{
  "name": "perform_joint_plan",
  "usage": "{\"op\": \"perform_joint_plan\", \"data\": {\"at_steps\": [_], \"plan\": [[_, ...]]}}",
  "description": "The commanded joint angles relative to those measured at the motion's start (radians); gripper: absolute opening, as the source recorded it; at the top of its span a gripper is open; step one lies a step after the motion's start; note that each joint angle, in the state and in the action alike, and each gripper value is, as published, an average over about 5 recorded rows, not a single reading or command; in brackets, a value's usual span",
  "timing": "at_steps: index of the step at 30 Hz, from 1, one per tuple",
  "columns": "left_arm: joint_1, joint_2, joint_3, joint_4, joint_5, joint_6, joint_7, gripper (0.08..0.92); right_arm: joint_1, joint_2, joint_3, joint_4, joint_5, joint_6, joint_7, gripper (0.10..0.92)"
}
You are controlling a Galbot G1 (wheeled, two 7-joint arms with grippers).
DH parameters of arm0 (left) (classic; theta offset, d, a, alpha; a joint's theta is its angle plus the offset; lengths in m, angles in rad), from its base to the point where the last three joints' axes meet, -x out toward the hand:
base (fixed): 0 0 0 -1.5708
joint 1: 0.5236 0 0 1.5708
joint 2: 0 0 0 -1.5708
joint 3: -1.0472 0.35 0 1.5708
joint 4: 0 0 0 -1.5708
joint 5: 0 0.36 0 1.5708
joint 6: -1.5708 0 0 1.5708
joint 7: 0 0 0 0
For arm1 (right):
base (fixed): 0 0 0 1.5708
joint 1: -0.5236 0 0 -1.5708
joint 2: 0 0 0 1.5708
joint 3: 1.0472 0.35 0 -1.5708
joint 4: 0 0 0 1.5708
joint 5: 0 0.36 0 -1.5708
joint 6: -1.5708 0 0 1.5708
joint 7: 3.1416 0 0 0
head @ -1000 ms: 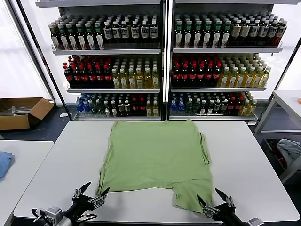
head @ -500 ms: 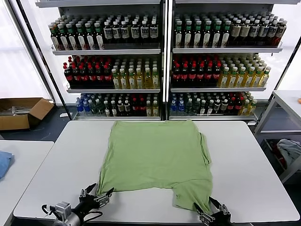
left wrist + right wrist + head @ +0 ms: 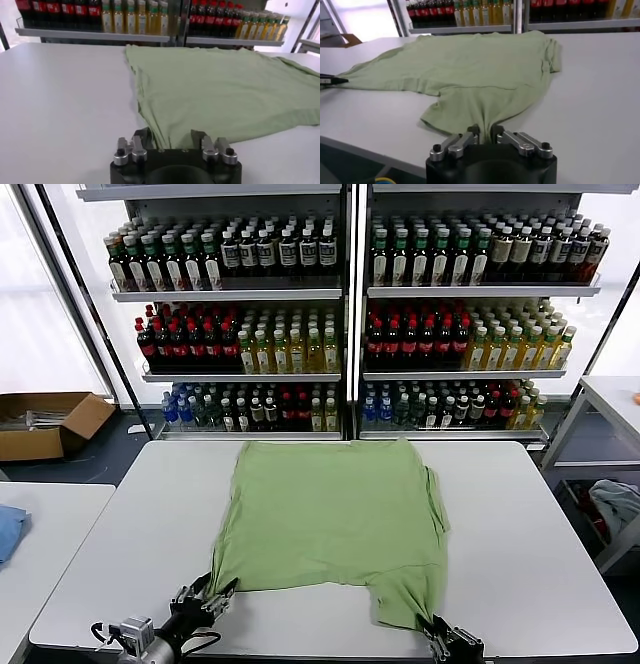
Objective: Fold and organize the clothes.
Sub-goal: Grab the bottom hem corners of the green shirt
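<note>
at the near tabletop [image 3: 110, 534] edge, the shirt [image 3: 330, 519] lies flat, plain side up, long axis running away from the robot. left tool [image 3: 169, 143] straddles its near left corner, fingers narrow; right tool [image 3: 485, 134] pinches the near right corner. right tool closer to the robot.

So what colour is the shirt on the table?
Plain light green on the side facing up; the shirt shows best in the head view.

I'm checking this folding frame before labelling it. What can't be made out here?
- Shirt front print and collar: it lies plain side up in every view.
- Right tool pads: fabric bunched between them hides the contact.
- Left tool: grip on the hem is unclear.
- Head view: both arms cut off by the bottom edge.
</note>
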Motion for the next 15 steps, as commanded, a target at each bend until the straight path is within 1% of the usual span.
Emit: {"op": "perform_joint_plan", "data": {"at_steps": [1,4,11,13,15], "plan": [[0.013,-0.004,0.006,-0.001,0.043,-0.037,-0.019,0.437,-0.001,0.000,-0.001,0.000,0.000,0.017,-0.004,0.109],[0.019,-0.007,0.005,-0.023,0.072,-0.064,-0.023,0.351,0.003,0.003,-0.002,-0.002,0.013,0.043,-0.017,0.109],[0.038,-0.017,-0.004,-0.091,0.073,-0.073,-0.036,0.152,0.004,0.001,-0.002,-0.001,0.049,0.098,-0.076,0.109],[0.047,-0.025,-0.008,-0.118,0.075,-0.076,-0.044,0.109,0.000,0.004,0.002,0.003,0.066,0.108,-0.092,0.109],[0.057,-0.035,-0.015,-0.150,0.077,-0.078,-0.047,0.090,-0.004,0.008,0.007,0.007,0.083,0.118,-0.107,0.109]]}}
